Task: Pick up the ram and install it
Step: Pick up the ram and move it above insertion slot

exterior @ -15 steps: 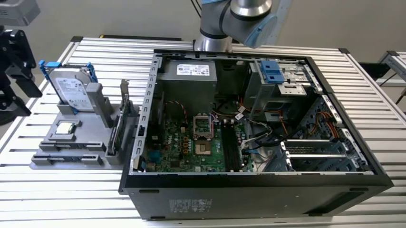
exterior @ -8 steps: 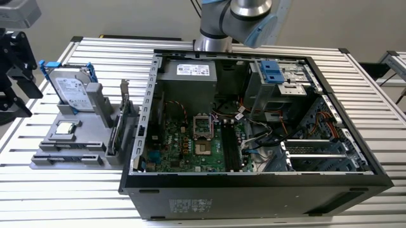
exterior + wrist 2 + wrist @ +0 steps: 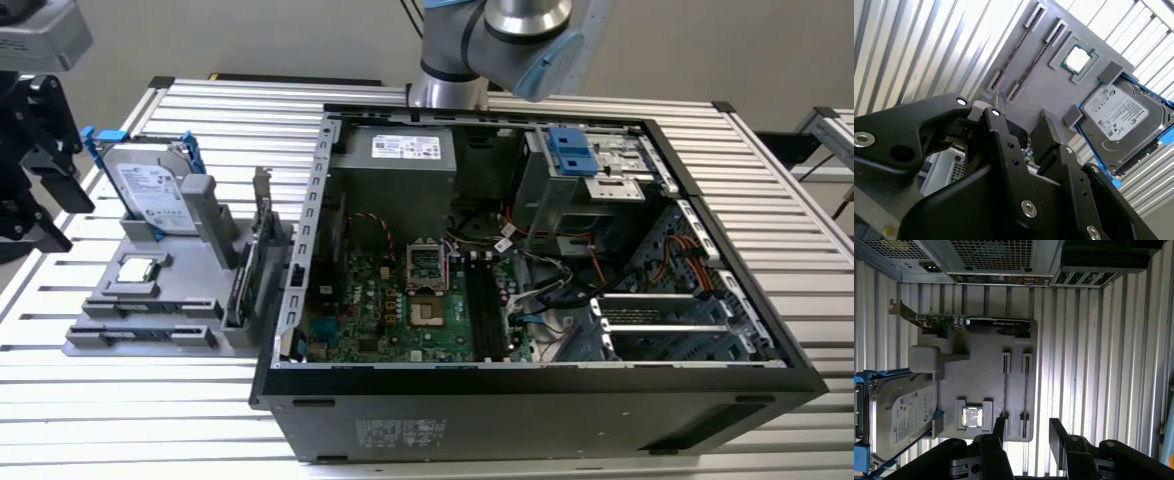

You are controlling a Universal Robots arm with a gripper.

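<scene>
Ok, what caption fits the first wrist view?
Open fingers above the gray tray with two ram sticks, a chip and a hard drive.

Counts: 2 ram sticks (image 3: pixel 1005 390) (image 3: pixel 1025 390). 1 hard drive (image 3: pixel 901 415). 1 processor chip (image 3: pixel 972 417). 1 card with metal bracket (image 3: pixel 989 325). 1 grey holder (image 3: pixel 984 370). 1 computer case (image 3: pixel 534 400), 1 power supply box (image 3: pixel 400 150). 1 hand (image 3: pixel 1027 424), 2 fingers (image 3: pixel 1055 432).

Table (image 3: pixel 200 100): ribbed silver slats, spreading below the gripper (image 3: pixel 1026 427).
Grey holder (image 3: pixel 979 385): flat on the slats, directly under the gripper's fingertips.
Computer case (image 3: pixel 534 410): open, resting on the slats, beyond the holder from the gripper, near it.
</scene>
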